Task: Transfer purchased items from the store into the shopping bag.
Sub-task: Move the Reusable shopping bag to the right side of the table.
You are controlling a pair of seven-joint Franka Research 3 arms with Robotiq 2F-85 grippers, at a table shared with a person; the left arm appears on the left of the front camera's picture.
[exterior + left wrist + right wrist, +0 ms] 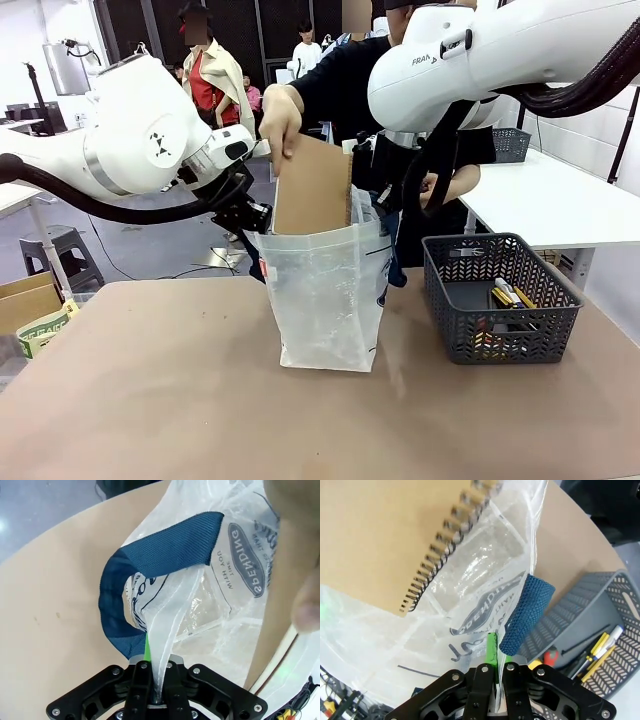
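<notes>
On the brown table point(150, 390) the shopping bag point(325, 300) stands upright near the middle, its mouth held apart from both sides. The main risk is that mouth collapsing while a large spiral-bound notebook point(312, 190) goes in. The notebook looks nearly as wide as the opening, is partly inside, and is held from above by the person's hand point(280, 118). If it drags on a wall, it likely pulls the thin film down and out of a pinch. The grey basket point(500, 300) sits near the bag on the robot's right, so a tipping bag could lean into it. The left gripper point(157, 672) is clamped tight on a fold of rim film beside the navy strap point(155, 562). The right gripper point(496, 667) is likewise closed on rim film by the second strap point(525, 612). Both holds are on slippery plastic, not webbing. Smallest, the wire coil point(440, 555) could snag the film.
</notes>
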